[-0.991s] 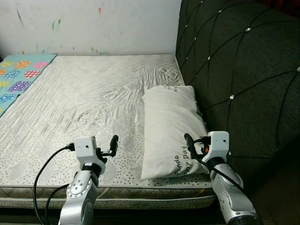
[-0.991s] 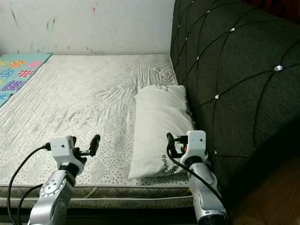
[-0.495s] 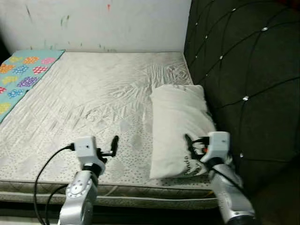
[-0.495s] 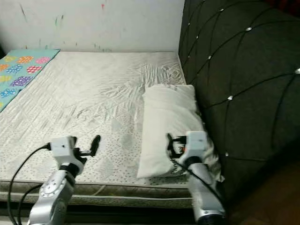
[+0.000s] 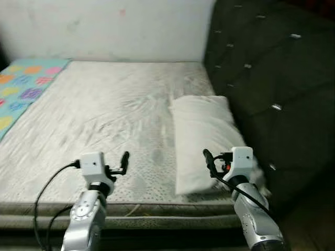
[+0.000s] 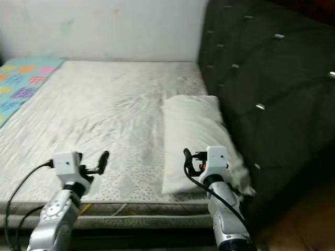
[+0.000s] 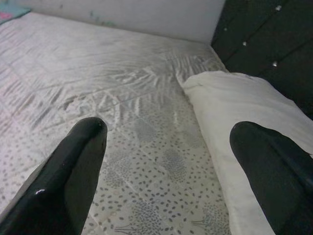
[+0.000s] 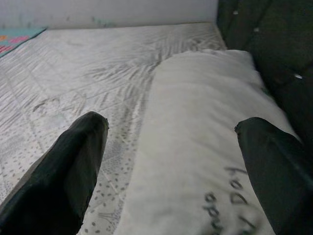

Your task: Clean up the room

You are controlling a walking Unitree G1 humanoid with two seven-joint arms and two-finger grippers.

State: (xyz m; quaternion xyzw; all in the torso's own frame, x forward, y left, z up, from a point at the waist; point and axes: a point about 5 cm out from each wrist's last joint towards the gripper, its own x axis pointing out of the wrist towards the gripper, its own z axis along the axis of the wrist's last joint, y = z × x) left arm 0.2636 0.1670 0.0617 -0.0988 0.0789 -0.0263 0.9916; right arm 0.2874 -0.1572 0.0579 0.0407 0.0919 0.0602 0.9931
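Note:
A white pillow (image 5: 207, 133) with printed lettering lies on the right side of the bare quilted mattress (image 5: 104, 110), against the dark tufted headboard (image 5: 272, 73). My right gripper (image 5: 207, 156) hovers at the pillow's near end, over the bed's front edge. In the right wrist view its fingers (image 8: 73, 161) are spread wide and open, with the pillow (image 8: 205, 137) between and ahead of them. My left gripper (image 5: 124, 158) is held over the mattress's front edge, left of the pillow. It is open and holds nothing, its fingers (image 7: 73, 161) wide apart.
A turquoise mat (image 5: 23, 83) with coloured patches covers the bed's far left. A white wall (image 5: 104, 26) with small marks stands behind the bed. The mattress's front edge (image 5: 157, 209) runs just below my grippers. Brown floor (image 6: 309, 230) shows at the lower right.
The whole picture has shifted and blurred, so the camera has moved. Both grippers keep the same open pose, and the pillow has not moved on the bed.

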